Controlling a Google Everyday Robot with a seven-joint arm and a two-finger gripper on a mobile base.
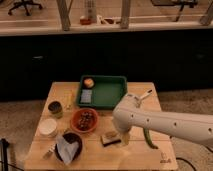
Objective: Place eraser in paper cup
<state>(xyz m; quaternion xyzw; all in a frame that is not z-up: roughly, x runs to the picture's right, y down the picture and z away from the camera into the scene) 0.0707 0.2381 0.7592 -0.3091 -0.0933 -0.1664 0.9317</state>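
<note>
Where the wooden table (150,155) came nearest, a dark bowl (75,150) sat at the front left corner with a crumpled pale wrapper (63,146) in it. Just right of it, and a little farther back, the eraser (110,138) lay flat on the bare wood, outside every container. The gripper (124,138) hung at the eraser's right end, below the bulky white arm (160,122). Whether it was spread or closed, or touched the eraser at all, could not be told, since the arm hid most of it. A thin green thing (149,139) lay on the table to the right of the gripper.

Farther back on the left stood the white cup (48,128), well apart from the eraser; nothing could be made out inside it. Beside it to the right was an orange bowl (84,120) holding dark bits of food. Behind the cup stood a small dark cup (55,108), its inside too dim to read.

At the back of the table lay a green tray (107,92). An orange fruit (88,82) sat in its far left corner and a pale blue-grey pad (85,96) lay just in front of the fruit; the rest of the tray's floor showed bare green.
</note>
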